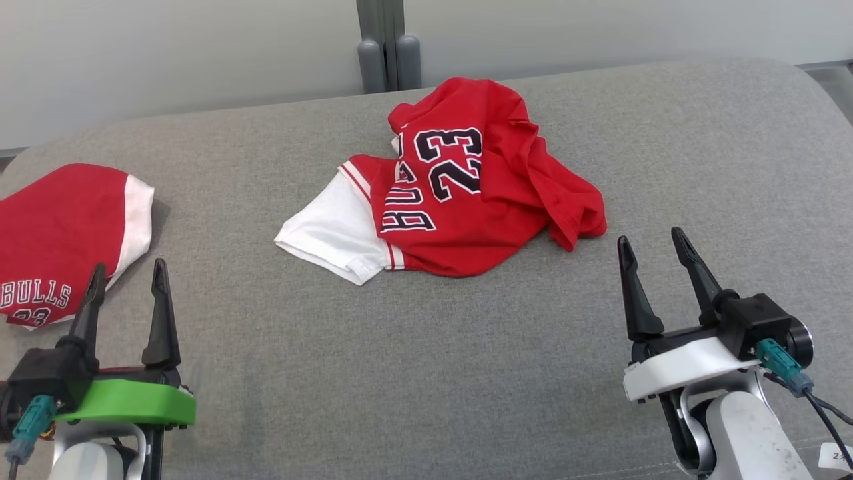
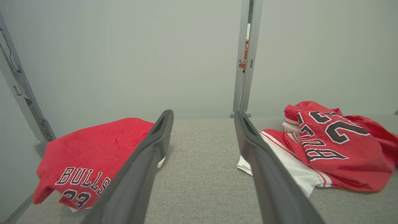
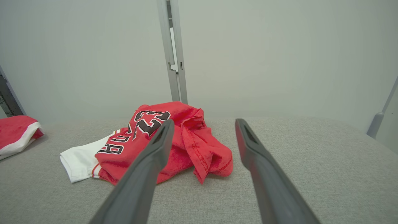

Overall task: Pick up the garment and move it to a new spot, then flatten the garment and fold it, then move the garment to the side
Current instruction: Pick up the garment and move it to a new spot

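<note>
The left gripper [image 1: 129,265] is holding its two dark fingers spread wide, gripping nothing. The right gripper [image 1: 650,236] is doing the same, fingers well apart and empty. The garment [image 1: 480,193], a red jersey with a white sleeve, is lying crumpled on the grey cushion [image 1: 426,373]. It is sitting ahead and between the two grippers, nearer the right one and clear of both. A second red jersey [image 1: 60,220], folded, is lying just beyond the left gripper; no finger is brushing it.
</note>
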